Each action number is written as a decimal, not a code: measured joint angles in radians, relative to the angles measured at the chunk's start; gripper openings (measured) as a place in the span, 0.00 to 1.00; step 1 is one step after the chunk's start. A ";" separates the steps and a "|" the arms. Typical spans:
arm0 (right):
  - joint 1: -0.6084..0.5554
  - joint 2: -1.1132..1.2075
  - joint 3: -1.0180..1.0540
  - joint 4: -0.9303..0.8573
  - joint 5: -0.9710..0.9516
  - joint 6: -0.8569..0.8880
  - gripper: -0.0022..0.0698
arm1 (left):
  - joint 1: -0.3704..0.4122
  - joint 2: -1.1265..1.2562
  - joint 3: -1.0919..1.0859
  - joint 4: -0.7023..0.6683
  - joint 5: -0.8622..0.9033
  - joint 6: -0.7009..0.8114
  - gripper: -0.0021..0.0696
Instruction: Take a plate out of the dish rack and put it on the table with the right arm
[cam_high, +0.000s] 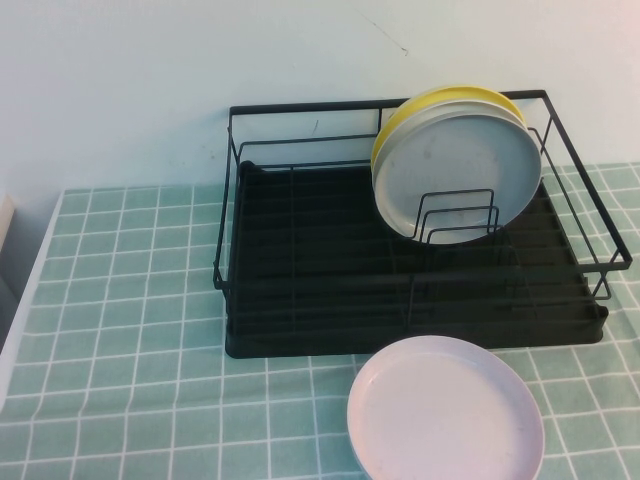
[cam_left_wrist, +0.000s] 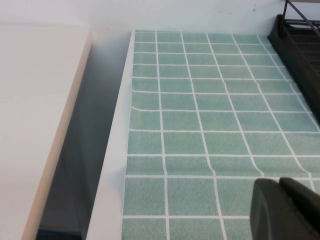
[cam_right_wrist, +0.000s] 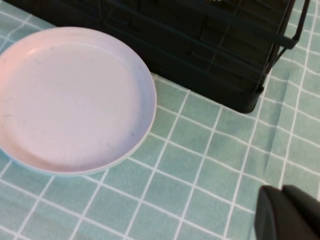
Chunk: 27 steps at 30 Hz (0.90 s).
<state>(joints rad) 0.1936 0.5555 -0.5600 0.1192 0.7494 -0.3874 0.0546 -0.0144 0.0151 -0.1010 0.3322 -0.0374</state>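
The pale pink-lilac plate (cam_high: 445, 410) lies flat on the mint-green checked table (cam_high: 120, 300), just in front of the black wire dish rack (cam_high: 300, 300). In the right wrist view the plate (cam_right_wrist: 70, 97) lies free on the cloth beside the rack's corner (cam_right_wrist: 240, 95). My right gripper (cam_right_wrist: 281, 192) is shut and empty, above the cloth and apart from the plate. My left gripper (cam_left_wrist: 279, 182) is shut and empty over the cloth near the table's left side. Neither gripper shows in the high view.
A grey plate (cam_high: 455, 165) and a yellow plate (cam_high: 440, 100) behind it stand upright in the rack's right rear dividers. The table's left edge (cam_left_wrist: 112, 165) borders a gap and a pale counter (cam_left_wrist: 35, 110). The rack's end (cam_left_wrist: 300, 45) shows in the left wrist view.
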 joint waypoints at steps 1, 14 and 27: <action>-0.002 -0.021 0.002 0.000 0.013 0.000 0.03 | 0.000 0.000 0.000 0.000 0.000 0.000 0.02; -0.157 -0.410 0.316 -0.087 -0.232 -0.014 0.03 | 0.000 0.000 0.000 0.000 0.000 0.000 0.02; -0.159 -0.566 0.584 -0.085 -0.419 0.122 0.03 | 0.000 0.000 0.000 0.000 0.000 0.000 0.02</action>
<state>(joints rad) 0.0345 -0.0106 0.0243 0.0343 0.3309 -0.2654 0.0546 -0.0144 0.0151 -0.1010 0.3322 -0.0374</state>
